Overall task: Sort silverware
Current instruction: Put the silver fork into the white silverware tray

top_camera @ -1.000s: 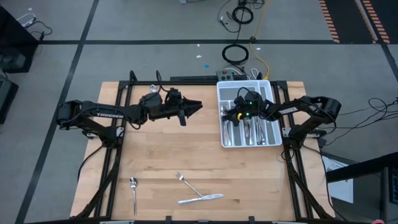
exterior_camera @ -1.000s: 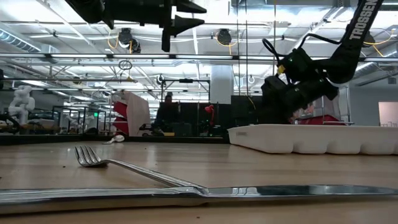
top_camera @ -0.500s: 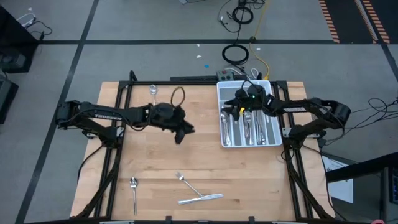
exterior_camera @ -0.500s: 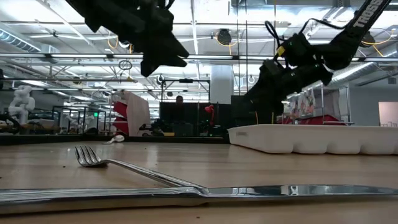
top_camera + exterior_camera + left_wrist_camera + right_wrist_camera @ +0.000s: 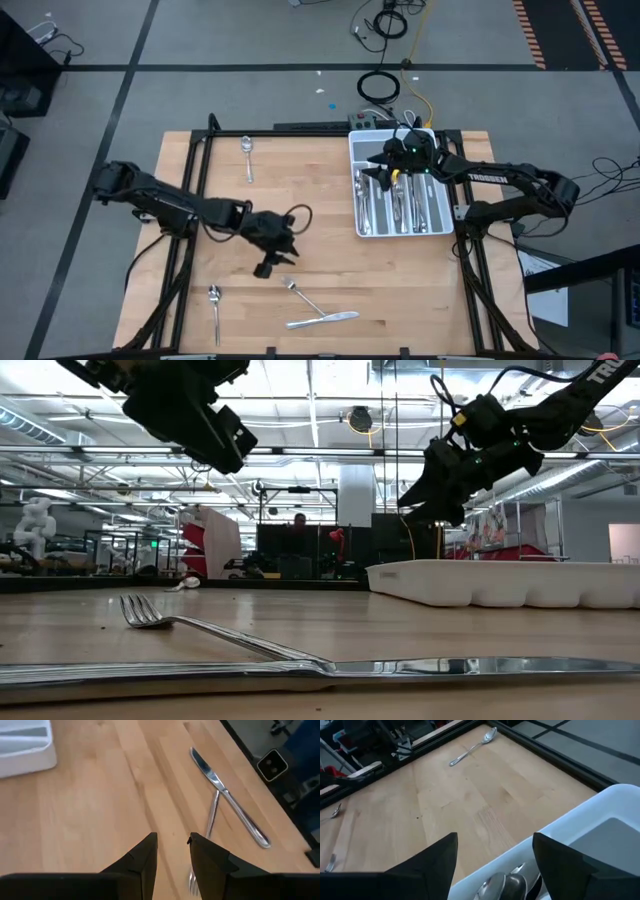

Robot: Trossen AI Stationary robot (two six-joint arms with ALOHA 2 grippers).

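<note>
1. The left gripper (image 5: 268, 268) hangs over the wooden table (image 5: 320, 250) near its middle, its fingers (image 5: 145, 857) a narrow gap apart and holding nothing. It points down toward the slim silver metal fork (image 5: 206, 837), which looks like the piece it is lining up for.

2. That fork lies crossed with a silver metal table knife (image 5: 227, 795), touching it (the overlap may make a clean pinch awkward).

3. A small silver spoon (image 5: 215, 305) lies alone toward 7 o'clock, and another silver spoon (image 5: 247, 155) lies near 11 o'clock, both well apart from the rest.

4. The right gripper (image 5: 385, 165) hovers over the 12 o'clock end of the white compartmented plastic cutlery tray (image 5: 437, 135), which sits at the table's 2 o'clock corner. Its fingers (image 5: 432, 857) are spread wide and empty, most likely after a release.

5. Sorted silverware (image 5: 395, 205) lies lengthwise in the tray's compartments.
</note>
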